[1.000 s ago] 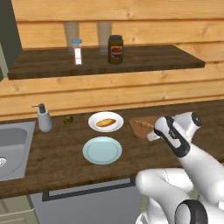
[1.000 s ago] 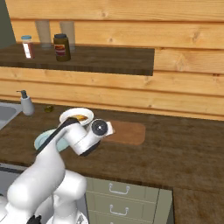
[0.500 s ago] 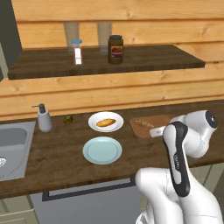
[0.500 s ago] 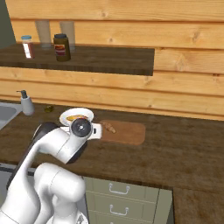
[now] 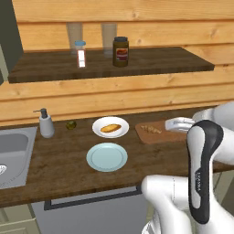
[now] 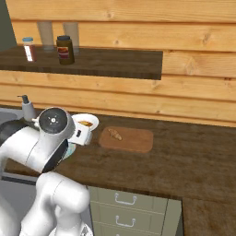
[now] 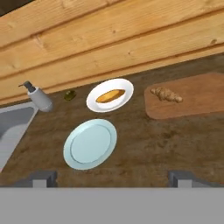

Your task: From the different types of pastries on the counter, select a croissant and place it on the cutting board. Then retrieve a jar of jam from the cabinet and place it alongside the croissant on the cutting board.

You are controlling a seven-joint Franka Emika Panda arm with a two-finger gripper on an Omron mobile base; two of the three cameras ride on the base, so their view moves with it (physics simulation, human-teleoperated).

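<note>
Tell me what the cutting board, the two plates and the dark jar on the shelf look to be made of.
Cutting board: wood, matte reddish-brown, faint grain. White plate and light blue plate: likely glazed ceramic, smooth with a soft sheen. Jar: probably glass, dark contents showing through, darker lid, red label; the render leaves plastic possible.

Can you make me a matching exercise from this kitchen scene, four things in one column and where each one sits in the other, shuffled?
Things:
1. croissant
2. jam jar
3. soap dispenser
4. oval pastry

Places:
A. on the white plate
B. beside the sink
C. on the cutting board
D. on the wooden shelf

Pairs: 1-C, 2-D, 3-B, 4-A
</note>
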